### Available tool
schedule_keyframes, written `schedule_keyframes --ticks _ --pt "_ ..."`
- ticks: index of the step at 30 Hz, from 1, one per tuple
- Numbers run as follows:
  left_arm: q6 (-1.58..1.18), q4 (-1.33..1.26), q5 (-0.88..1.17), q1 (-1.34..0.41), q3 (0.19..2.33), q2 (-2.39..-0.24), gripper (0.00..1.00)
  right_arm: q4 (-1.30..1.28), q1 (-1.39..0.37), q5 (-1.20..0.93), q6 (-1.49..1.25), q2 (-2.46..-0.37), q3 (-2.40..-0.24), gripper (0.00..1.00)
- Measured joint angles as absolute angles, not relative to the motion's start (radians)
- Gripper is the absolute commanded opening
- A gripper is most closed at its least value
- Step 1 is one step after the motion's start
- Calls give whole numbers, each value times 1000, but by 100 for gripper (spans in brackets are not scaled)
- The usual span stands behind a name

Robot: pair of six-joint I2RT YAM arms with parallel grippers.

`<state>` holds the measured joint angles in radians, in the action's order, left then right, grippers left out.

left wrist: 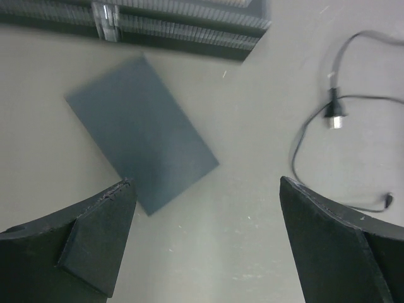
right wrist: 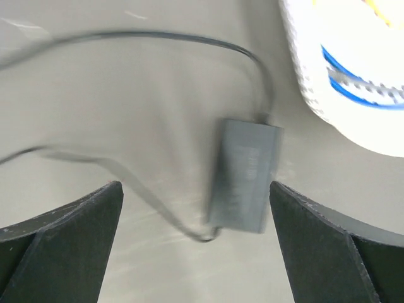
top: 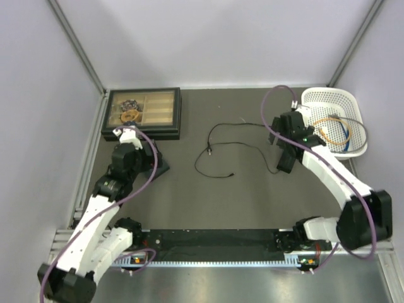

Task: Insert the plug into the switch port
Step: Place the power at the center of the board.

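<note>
Top view: L pincer [top: 144, 159] hangs over the switch box [top: 161, 164] at the left of the counter [top: 240, 202], just in front of the compartment case [top: 142, 113]. Plug [top: 209, 150] lies mid-counter on its thin lead [top: 221, 128], approx midway btwn L pincer and R pincer [top: 283, 148]; neither arm clearly nearer. White basket [top: 334, 120] far right.

L wrist: pincer wide open, empty. Box flat just ahead, left of centre, long axis slanting far-left to near-right. Switch port not discernible, too blurred. Plug off to the right, axis approx near-far, silver tip toward the near side. A 2nd lead end [left wrist: 388, 201] lies nearer; can't tell for sure which one fits.

R wrist: pincer wide open, empty, over the power brick [right wrist: 245, 173], not touching it; basket close by. Prob. R must go left for the plug; the loose lead loops could snag.
</note>
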<state>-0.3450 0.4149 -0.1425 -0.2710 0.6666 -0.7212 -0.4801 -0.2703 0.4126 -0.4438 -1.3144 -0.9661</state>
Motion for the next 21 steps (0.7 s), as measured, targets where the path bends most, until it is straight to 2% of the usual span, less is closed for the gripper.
schedule_keyframes --ticks 5,12,21 --pt "-536 443 -251 -274 714 -982 99 -426 -369 349 -419 -1143 -886 99" --pt "-813 581 -489 -274 872 -1333 99 -383 -385 236 -416 -987 -707 99" --pt "-931 606 -599 -267 968 -1554 99 -347 -385 164 -412 -908 -666 99"
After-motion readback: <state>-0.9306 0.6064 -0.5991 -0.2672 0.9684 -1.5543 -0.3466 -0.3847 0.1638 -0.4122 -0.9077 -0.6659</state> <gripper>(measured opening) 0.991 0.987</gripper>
